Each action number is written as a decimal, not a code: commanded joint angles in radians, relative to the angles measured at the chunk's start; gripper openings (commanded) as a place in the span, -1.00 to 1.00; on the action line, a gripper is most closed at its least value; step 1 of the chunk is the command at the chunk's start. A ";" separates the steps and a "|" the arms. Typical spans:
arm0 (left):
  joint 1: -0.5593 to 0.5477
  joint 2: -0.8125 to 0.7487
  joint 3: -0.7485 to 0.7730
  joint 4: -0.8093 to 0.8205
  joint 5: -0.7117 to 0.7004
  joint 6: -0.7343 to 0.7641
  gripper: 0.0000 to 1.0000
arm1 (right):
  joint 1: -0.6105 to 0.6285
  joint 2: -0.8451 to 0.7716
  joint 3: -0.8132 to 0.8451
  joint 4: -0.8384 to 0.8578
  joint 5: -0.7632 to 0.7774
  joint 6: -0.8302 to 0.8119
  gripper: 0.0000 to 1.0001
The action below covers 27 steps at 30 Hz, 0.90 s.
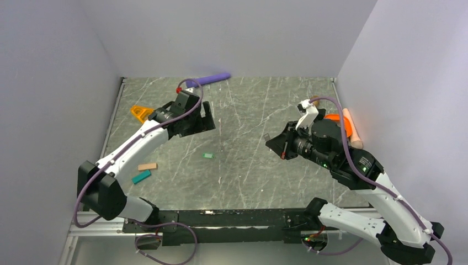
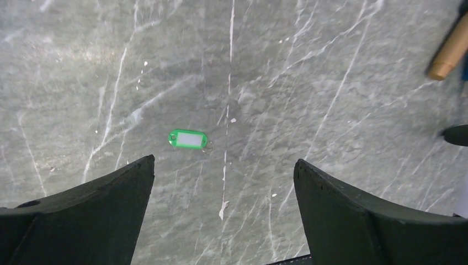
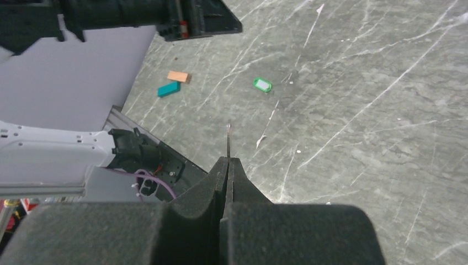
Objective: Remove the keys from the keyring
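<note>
My left hand (image 2: 223, 165) is released, its jaws spread wide with nothing between them, and it hangs over the counter (image 2: 342, 77). The keyring (image 2: 187, 138), with its small green tag, lies flat on the counter right below that hand, a little left of the gap between its fingers. Nothing is touching it. From above it sits near the middle of the counter, between the two arms and well apart from the tan block (image 1: 147, 166) and the teal block (image 1: 141, 176) on the left side.

My right hand (image 3: 227, 160) is clenched on a thin sliver of metal that sticks out past the fingertips. I take it for a key (image 3: 228, 137) seen edge-on, held up above the counter and well away from the tag.

So I judge the separation as good as done: tag and ring on the counter, key in the other hand. There is a faint little loop at the tag's right end in the left wrist view, and I take it for the ring.

The tag carries a white label window. I can read no writing on it, and I see no brand marks anywhere else.
</note>
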 commanded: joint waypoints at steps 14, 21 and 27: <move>0.004 -0.408 -0.077 0.007 -0.145 0.065 0.99 | -0.268 0.098 -0.227 0.198 -0.309 0.064 -1.00; 0.005 -0.580 -0.178 0.092 -0.139 0.113 0.99 | -0.407 0.172 -0.322 0.291 -0.458 0.113 -1.00; 0.006 -0.648 -0.201 0.038 -0.174 0.123 0.99 | -0.479 0.261 -0.416 0.358 -0.508 0.149 -1.00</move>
